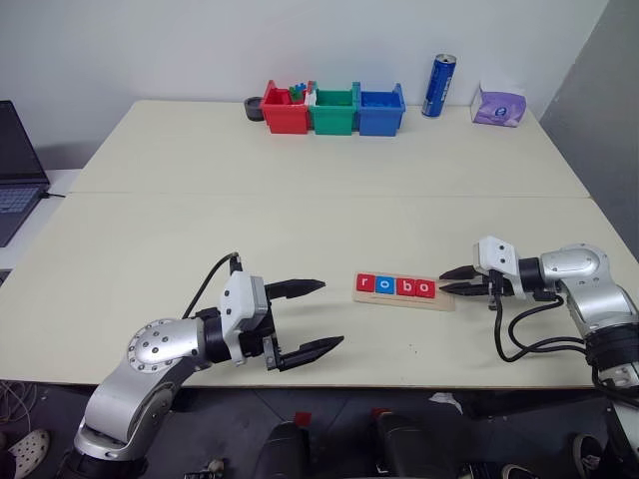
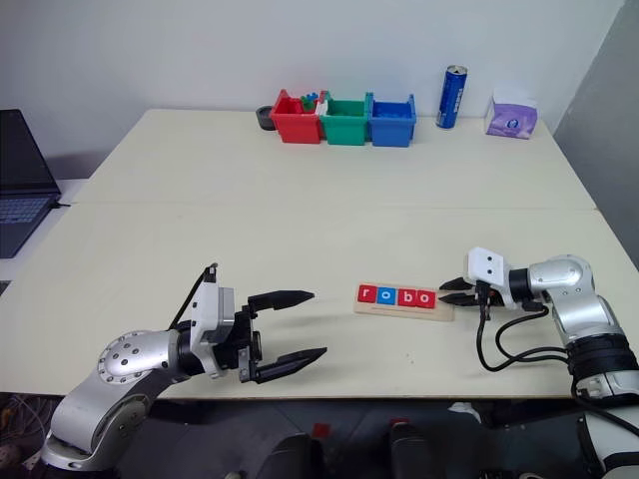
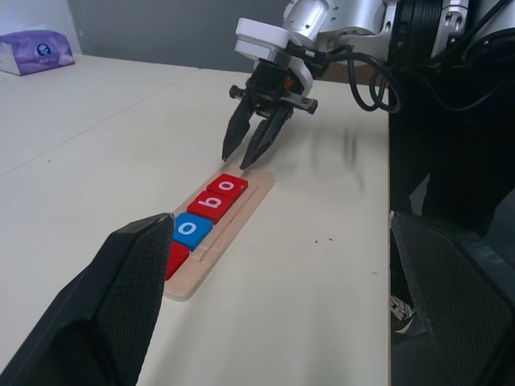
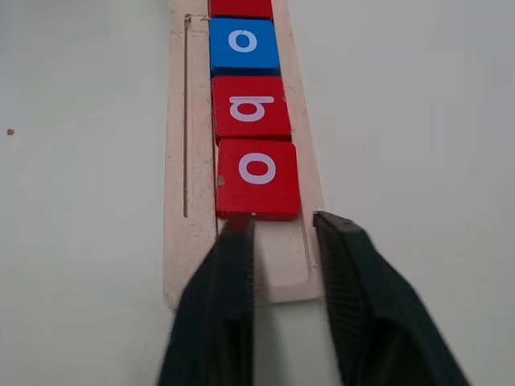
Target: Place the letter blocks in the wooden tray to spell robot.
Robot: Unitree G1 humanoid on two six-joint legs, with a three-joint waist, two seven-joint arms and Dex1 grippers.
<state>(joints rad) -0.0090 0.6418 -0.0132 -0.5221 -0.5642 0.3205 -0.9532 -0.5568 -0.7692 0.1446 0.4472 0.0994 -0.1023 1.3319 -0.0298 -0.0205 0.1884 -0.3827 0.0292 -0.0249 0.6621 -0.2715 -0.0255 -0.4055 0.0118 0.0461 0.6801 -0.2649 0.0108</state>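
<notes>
Wooden tray [image 1: 404,295] near the table's front edge, holding four letter blocks [image 4: 257,178] reading r-o-b-o, last slot bare. Left of tray, well apart: left gripper [image 1: 305,319] spread wide, idle, holding nothing. At tray's right end: right gripper [image 4: 282,241] narrowed, empty, tips by the last block, probably nudging it.
</notes>
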